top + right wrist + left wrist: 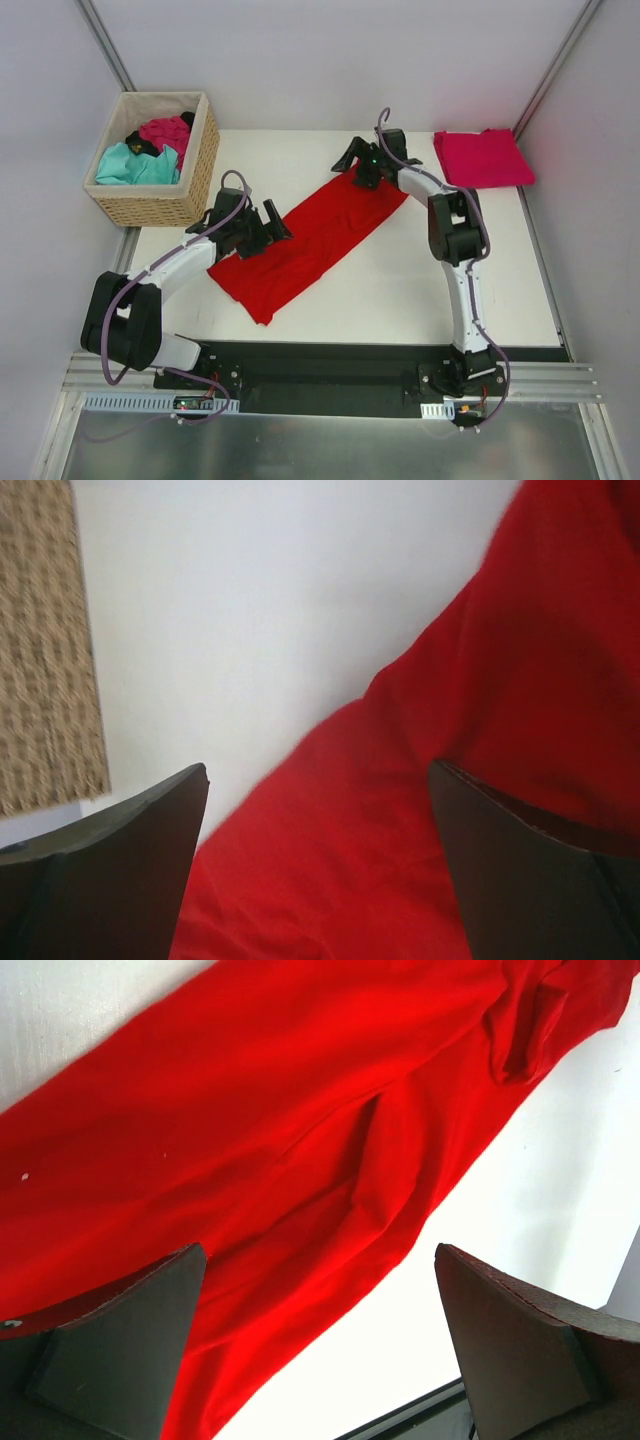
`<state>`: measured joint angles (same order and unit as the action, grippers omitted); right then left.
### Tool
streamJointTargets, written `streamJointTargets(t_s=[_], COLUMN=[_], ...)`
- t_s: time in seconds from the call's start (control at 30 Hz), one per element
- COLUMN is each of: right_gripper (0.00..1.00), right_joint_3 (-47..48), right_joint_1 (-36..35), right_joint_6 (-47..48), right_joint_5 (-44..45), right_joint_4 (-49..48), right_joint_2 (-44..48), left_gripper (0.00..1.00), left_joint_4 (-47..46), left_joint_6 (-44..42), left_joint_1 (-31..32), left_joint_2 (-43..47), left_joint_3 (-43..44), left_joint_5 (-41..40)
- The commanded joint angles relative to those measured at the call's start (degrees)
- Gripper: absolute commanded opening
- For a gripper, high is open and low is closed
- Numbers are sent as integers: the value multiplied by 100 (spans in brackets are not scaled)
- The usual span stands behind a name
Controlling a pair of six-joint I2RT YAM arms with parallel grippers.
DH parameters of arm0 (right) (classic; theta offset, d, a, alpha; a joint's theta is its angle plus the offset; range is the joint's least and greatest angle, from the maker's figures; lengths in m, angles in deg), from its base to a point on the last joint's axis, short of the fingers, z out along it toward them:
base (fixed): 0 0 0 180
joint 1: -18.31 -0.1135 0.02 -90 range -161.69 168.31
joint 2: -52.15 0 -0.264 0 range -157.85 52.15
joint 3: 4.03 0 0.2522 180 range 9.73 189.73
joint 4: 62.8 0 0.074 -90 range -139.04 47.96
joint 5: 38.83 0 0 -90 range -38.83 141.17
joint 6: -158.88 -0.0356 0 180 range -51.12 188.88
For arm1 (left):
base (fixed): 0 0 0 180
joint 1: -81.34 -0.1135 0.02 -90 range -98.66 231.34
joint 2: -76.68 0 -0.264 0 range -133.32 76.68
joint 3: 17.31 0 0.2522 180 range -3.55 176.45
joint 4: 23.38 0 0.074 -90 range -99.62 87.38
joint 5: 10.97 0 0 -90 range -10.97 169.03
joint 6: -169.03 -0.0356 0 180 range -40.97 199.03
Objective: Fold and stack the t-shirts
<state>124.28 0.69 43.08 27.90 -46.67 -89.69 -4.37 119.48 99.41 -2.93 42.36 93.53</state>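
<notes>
With left end effector point(264, 231) and right end effector point(357, 167) spread apart, empty, near opposite ends of the red t-shirt point(310, 240) lying as a diagonal strip on the worktop point(400, 290), risks pinching only the top layer and skewing the fold.

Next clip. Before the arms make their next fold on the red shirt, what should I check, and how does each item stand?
1. Left gripper open: ok, fingers wide apart over the red shirt.
2. Right gripper open: ok, fingers apart over the shirt's far end.
3. Shirt laid as one long strip on the table: ok.
4. Strip smooth: not ok, a raised crease shows in the left wrist view.
5. Folded crimson shirt at the far right corner, nothing on it: ok.
6. Fingertips touching cloth: cannot tell.
</notes>
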Motion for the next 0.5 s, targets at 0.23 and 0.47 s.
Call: streamJointTargets(t_s=[0.23,0.47], right_gripper=[96,96], right_joint_3=[-3102,-4659], right_joint_1=[128,-65], right_joint_6=[998,1095], right_joint_5=[516,683], right_joint_4=[254,422], right_joint_2=[4435,5956], left_gripper=[99,99], left_joint_4=[-7,695], left_joint_6=[-142,-449], left_joint_1=[48,48], left_joint_2=[885,1834], left_joint_3=[-319,-434], left_joint_5=[211,1036])
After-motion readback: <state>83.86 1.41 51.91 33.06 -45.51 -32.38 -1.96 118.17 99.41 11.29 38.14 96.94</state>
